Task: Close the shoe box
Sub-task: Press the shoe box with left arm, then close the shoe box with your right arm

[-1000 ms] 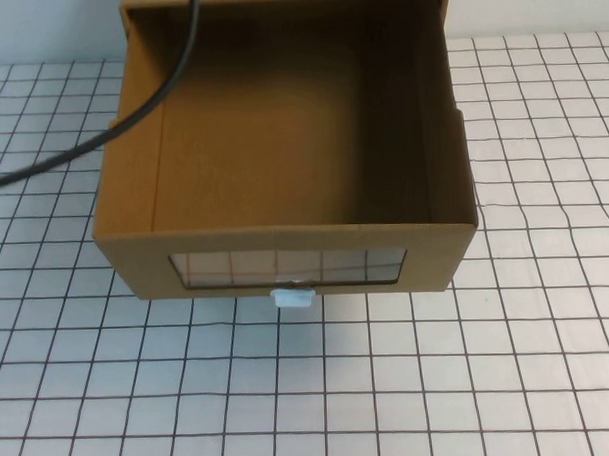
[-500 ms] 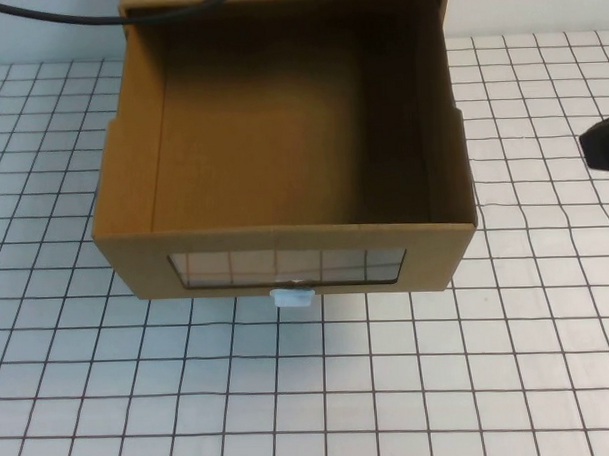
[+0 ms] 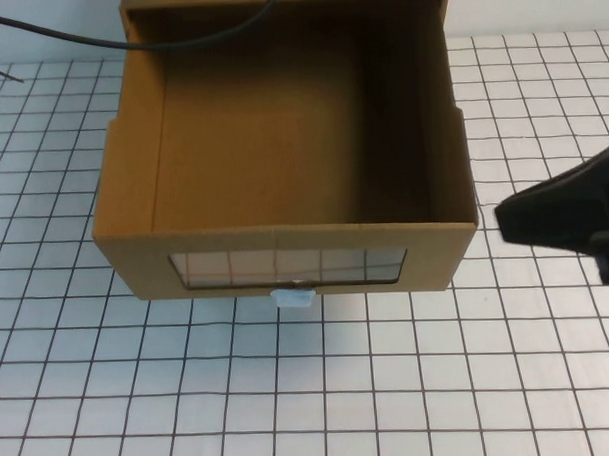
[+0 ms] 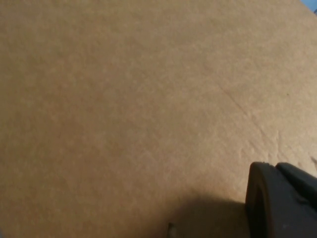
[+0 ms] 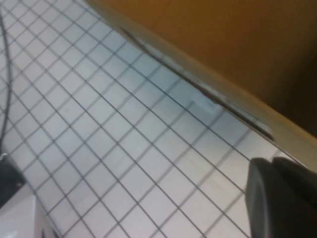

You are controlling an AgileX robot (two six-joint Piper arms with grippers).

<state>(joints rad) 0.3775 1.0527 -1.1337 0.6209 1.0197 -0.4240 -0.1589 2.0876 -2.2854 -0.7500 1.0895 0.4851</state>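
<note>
The shoe box drawer is pulled out and open.

The table [image 3: 550,380] has a white grid top. The shoe box [image 3: 281,139] sits in the middle of it, window and white pull tab [image 3: 293,297] at its front. The right gripper [image 3: 559,217] is just beside the box's right front corner. The left gripper [image 4: 282,201] is close against brown cardboard. I cannot tell how wide either one's jaws are. A black cable [image 3: 168,38] crosses the box's back edge.
</note>
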